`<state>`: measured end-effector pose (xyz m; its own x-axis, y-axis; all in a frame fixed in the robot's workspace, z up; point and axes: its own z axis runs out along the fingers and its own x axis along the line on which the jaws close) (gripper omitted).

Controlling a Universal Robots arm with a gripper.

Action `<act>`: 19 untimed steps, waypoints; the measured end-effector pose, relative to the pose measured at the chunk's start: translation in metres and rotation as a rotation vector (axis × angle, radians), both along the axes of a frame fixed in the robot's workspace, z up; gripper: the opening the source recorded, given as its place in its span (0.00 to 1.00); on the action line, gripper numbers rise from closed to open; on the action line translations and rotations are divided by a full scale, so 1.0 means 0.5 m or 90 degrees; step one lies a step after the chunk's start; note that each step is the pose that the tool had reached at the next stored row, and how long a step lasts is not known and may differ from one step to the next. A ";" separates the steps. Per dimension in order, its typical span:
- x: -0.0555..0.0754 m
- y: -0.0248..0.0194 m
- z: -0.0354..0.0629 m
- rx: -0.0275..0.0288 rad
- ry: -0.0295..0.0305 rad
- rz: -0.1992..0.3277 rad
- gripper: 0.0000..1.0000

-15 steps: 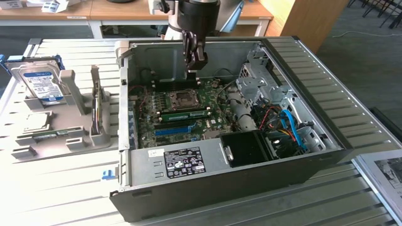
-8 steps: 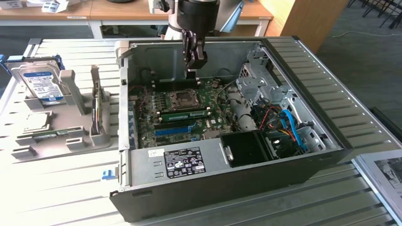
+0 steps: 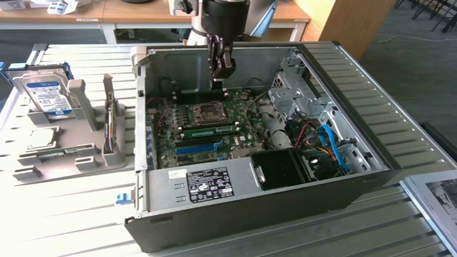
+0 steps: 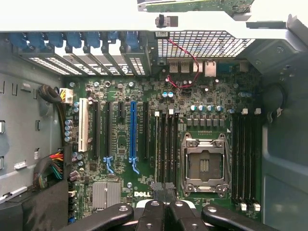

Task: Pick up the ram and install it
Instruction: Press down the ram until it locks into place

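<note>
We see the black two-fingered gripper [image 3: 220, 80] pressed together over the green motherboard [image 3: 207, 128], with the long green ram stick [image 3: 207, 130] seated at the silver processor socket's [image 3: 211, 111] 6 o'clock.

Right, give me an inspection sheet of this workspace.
Surface: slatted metal table bearing the open computer case.
Job's things: ram, a green stick lying along the motherboard slots beside the processor socket.
Clutter: hard drive and processor chip on a grey stand.
Grippers: gripper inside the case, above the motherboard.
Cables: blue cables near the drive bays; red wire.
Surroundings: desks behind.
</note>
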<state>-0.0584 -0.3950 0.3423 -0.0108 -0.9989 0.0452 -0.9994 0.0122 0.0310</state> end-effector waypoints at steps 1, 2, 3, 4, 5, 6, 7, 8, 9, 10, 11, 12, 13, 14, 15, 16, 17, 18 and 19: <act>0.000 0.0000 0.000 0.0000 0.0000 0.000 0.10; 0.000 0.0000 0.000 0.0000 0.0000 0.000 0.10; 0.000 0.0000 0.000 0.0000 0.0000 0.000 0.10; 0.000 0.0000 0.000 0.0000 0.0000 -0.001 0.10; 0.000 0.0000 0.000 -0.0001 0.0000 -0.003 0.10; 0.000 0.0000 0.000 -0.0001 0.0000 -0.006 0.10; 0.000 0.0000 0.000 -0.0001 0.0000 -0.009 0.10; 0.000 0.0000 0.000 -0.0001 0.0000 -0.013 0.10; 0.000 0.0000 0.000 0.0000 0.0000 -0.017 0.10; 0.000 0.0000 0.000 0.0000 0.0000 -0.023 0.10; 0.000 0.0000 0.000 0.0000 0.0000 -0.029 0.10; 0.000 0.0001 0.000 0.0000 0.0000 -0.036 0.10; 0.000 0.0001 -0.001 0.0001 0.0000 -0.042 0.10; 0.000 0.0001 -0.001 0.0001 0.0000 -0.048 0.10; 0.000 0.0000 0.000 0.0000 0.0000 -0.055 0.10; 0.000 0.0000 0.000 0.0000 0.0000 -0.061 0.10; 0.000 0.0000 0.000 0.0000 0.0000 -0.067 0.10; 0.000 0.0000 0.000 0.0000 0.0000 -0.074 0.10; 0.000 0.0000 -0.001 0.0000 0.0000 -0.081 0.10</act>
